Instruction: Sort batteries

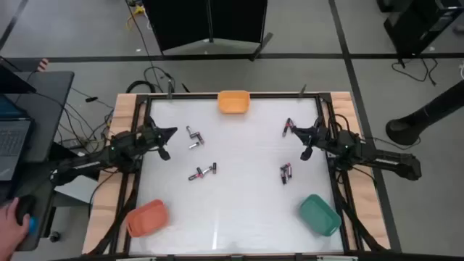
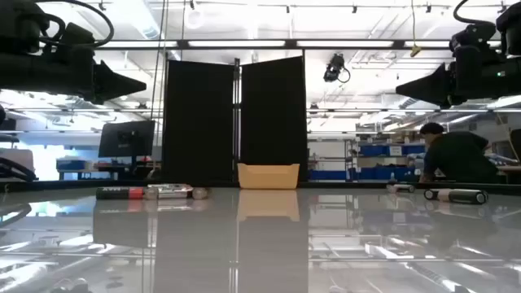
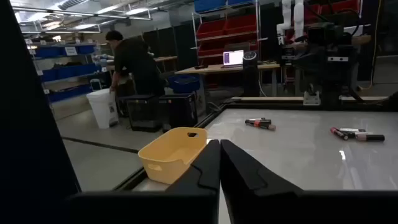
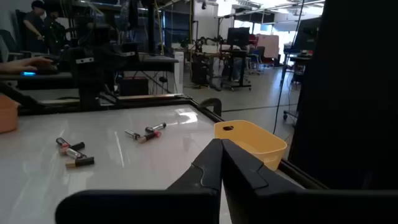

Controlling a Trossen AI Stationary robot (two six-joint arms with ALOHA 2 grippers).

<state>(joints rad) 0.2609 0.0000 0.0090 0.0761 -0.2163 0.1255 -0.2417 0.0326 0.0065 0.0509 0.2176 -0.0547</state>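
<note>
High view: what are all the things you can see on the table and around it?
Batteries: four little groups, too small to count exactly; silver and dark with red marks; spread over the middle of the table.
Yellow bin: one; middle of the far edge.
Orange bin: one; near left corner.
Green bin: one; near right corner.
Table: one; white top, wooden rim.
Person's hand: one; off the table, far left.
Left gripper: one; black; shut, raised over the table's left side.
Right gripper: one; black; shut, raised over the right side.
</note>
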